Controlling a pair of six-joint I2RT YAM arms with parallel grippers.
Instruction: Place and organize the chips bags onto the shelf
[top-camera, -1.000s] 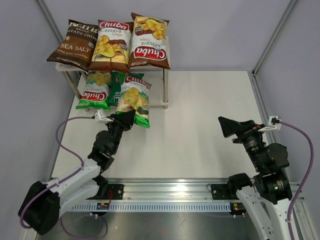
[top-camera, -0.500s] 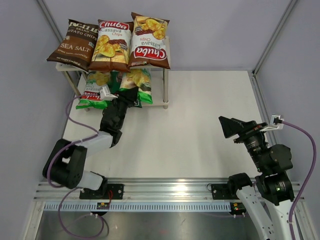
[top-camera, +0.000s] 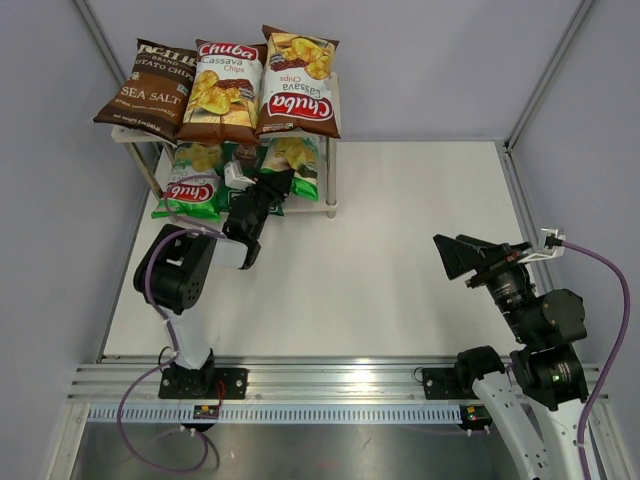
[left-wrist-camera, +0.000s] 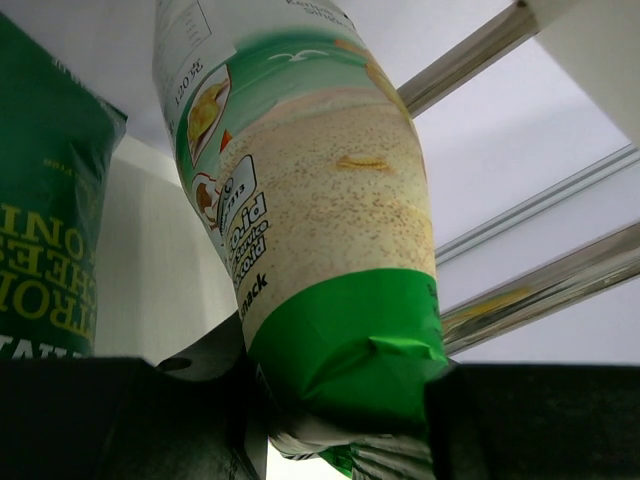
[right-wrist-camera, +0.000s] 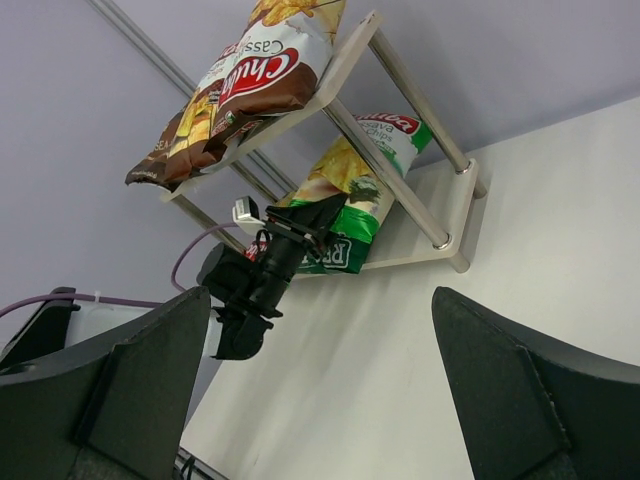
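The shelf (top-camera: 331, 175) stands at the back left. Its top tier carries a dark Sea Salt bag (top-camera: 150, 88) and two brown Chuba bags (top-camera: 222, 90) (top-camera: 298, 85). On the lower tier lie a green Chuba bag (top-camera: 193, 180) and a dark green bag (top-camera: 232, 165), which is partly hidden. My left gripper (top-camera: 268, 190) is shut on the bottom end of a second green Chuba bag (top-camera: 292, 157), (left-wrist-camera: 320, 220), holding it under the top tier at the right side. My right gripper (top-camera: 462, 255) hangs open and empty over the table at the right, far from the shelf.
A silver shelf leg (left-wrist-camera: 540, 285) runs close to the right of the held bag, with the dark green bag (left-wrist-camera: 45, 230) on its left. Grey walls enclose the white table (top-camera: 400, 270). A metal rail (top-camera: 340, 385) runs along the near edge.
My left arm has stretched forward and right, carrying the green bag from in front of the shelf in under the top tier. The right arm has barely moved.
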